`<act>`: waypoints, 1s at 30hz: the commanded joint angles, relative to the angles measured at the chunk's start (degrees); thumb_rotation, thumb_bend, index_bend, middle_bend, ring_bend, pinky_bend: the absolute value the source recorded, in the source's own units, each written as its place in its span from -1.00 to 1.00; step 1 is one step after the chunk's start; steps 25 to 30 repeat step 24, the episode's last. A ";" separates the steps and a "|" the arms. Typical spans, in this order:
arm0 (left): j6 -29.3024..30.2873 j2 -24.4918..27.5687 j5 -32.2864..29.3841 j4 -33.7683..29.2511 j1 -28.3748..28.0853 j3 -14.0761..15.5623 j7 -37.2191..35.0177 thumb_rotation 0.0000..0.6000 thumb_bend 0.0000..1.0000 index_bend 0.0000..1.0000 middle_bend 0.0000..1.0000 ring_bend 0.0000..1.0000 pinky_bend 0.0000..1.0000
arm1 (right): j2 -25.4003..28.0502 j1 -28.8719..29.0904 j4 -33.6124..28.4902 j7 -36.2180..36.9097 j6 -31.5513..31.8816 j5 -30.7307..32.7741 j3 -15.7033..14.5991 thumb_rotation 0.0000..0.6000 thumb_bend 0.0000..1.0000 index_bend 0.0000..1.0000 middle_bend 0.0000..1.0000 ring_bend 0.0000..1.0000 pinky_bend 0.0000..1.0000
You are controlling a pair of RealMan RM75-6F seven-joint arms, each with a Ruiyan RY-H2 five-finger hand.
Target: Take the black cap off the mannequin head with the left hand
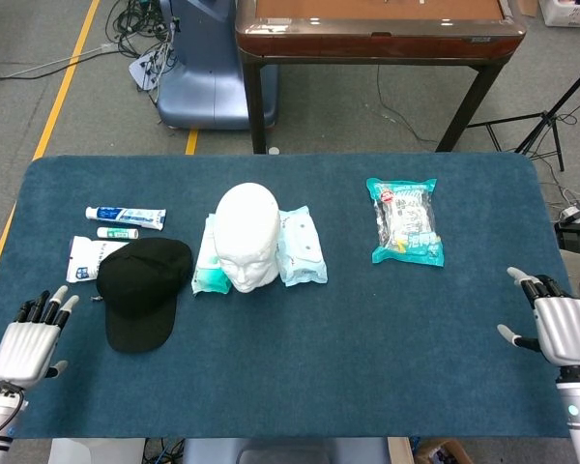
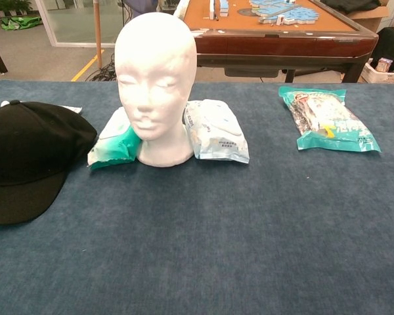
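Cap [image 1: 142,290] lies flat on our table [image 1: 319,358], left of the bare head [image 1: 248,235]. Our left hand [image 1: 27,340] sits apart from it near the table's corner, fingers loosely spread, holding nothing. Our right hand [image 1: 561,324] is spread and empty too.

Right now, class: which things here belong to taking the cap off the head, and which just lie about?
Job: black cap, mannequin head, left robot hand.
Lying about: wipes packs, snack bag, toothpaste tube, right robot hand.
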 commanded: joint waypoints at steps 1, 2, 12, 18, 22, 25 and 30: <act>2.39 0.15 3.06 -1.28 1.96 -0.22 -7.54 1.00 -0.82 -0.79 -0.68 -0.83 -0.53 | -0.09 -0.02 -0.02 -0.09 0.03 -0.10 -0.07 1.00 -0.74 -0.59 -0.34 -0.53 0.00; 3.10 0.11 4.12 -1.02 2.35 -0.18 -9.33 1.00 -0.82 -0.73 -0.63 -0.79 -0.47 | -0.13 -0.01 -0.03 -0.18 0.02 -0.19 -0.14 1.00 -0.74 -0.59 -0.34 -0.53 0.00; 13.82 -5.40 11.69 7.18 7.49 -1.06 -17.01 1.00 -0.82 -0.55 -0.34 -0.59 -0.33 | -0.07 0.06 0.01 -0.12 -0.12 -0.40 -0.25 1.00 -0.74 -0.59 -0.34 -0.53 0.00; 11.86 -4.94 9.37 10.96 8.72 -1.15 -22.35 1.00 -0.82 -0.57 -0.33 -0.58 -0.30 | -0.28 -0.10 -0.02 -0.52 0.45 -0.38 -0.09 1.00 -0.74 -0.59 -0.34 -0.53 0.00; 12.24 -5.03 9.27 11.59 8.54 -2.63 -23.56 1.00 -0.82 -0.57 -0.33 -0.57 -0.28 | -0.51 0.59 0.15 -1.13 -1.13 0.44 0.00 1.00 -0.74 -0.59 -0.34 -0.53 0.00; 11.59 -5.01 8.87 11.75 8.52 -2.87 -23.85 1.00 -0.82 -0.57 -0.33 -0.57 -0.28 | -0.65 1.11 0.33 -1.50 -2.25 1.09 0.12 1.00 -0.74 -0.59 -0.34 -0.53 0.00; 11.59 -5.01 8.87 11.75 8.52 -2.87 -23.85 1.00 -0.82 -0.57 -0.33 -0.57 -0.28 | -0.65 1.11 0.33 -1.50 -2.25 1.09 0.12 1.00 -0.74 -0.59 -0.34 -0.53 0.00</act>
